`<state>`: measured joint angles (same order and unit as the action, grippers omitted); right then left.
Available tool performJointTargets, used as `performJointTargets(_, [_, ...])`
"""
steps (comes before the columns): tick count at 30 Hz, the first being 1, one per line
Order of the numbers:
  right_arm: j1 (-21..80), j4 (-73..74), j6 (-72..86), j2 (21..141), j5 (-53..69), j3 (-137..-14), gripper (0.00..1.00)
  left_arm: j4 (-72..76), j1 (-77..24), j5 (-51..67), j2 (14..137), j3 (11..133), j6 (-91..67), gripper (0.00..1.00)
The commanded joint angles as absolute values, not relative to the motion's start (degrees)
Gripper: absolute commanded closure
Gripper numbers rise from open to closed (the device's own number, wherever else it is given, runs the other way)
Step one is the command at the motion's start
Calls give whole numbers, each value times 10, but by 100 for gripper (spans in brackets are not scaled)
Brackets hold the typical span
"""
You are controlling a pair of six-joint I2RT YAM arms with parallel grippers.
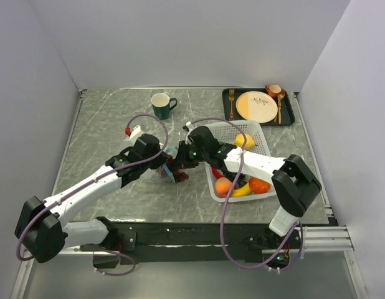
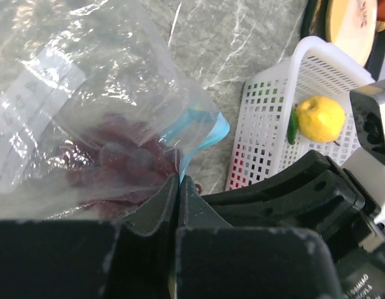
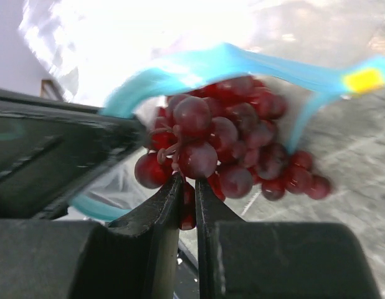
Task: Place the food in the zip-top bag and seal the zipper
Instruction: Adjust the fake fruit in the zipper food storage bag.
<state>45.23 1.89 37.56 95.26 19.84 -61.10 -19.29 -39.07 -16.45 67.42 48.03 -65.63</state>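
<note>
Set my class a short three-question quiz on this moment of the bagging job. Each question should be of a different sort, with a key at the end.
1. True or false: the lemon lies in the white basket.
2. What does the right gripper hold at the mouth of the zip-top bag? A. a sponge B. the grape bunch C. a bottle
3. Fill the gap: the left gripper is shut on the bag's ___ zipper strip.
Key: 1 true; 2 B; 3 teal.
</note>
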Motion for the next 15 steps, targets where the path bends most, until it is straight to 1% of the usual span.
performJointTargets(1, [463, -10, 367, 972, 246, -647, 83, -168, -389, -150, 683, 509, -649, 99])
performJointTargets(4, [466, -26, 380, 1004, 279, -658, 80, -175, -389, -154, 682, 506, -651, 99])
performJointTargets(5, [466, -33, 382, 1017, 285, -659, 69, -179, -389, -156, 680, 502, -652, 99])
performJointTargets(7, [466, -33, 388, 1019, 273, -654, 57, -188, -389, -167, 674, 498, -659, 99])
performJointTargets(8, [463, -33, 388, 1006, 262, -646, 45, -200, -389, -172, 672, 495, -661, 99])
performJointTargets(11, [461, -22, 379, 957, 195, -619, 33, -222, -388, -197, 664, 493, -667, 99])
performJointTargets(15, [454, -7, 366, 907, 135, -595, 32, -251, -388, -216, 664, 492, -669, 99])
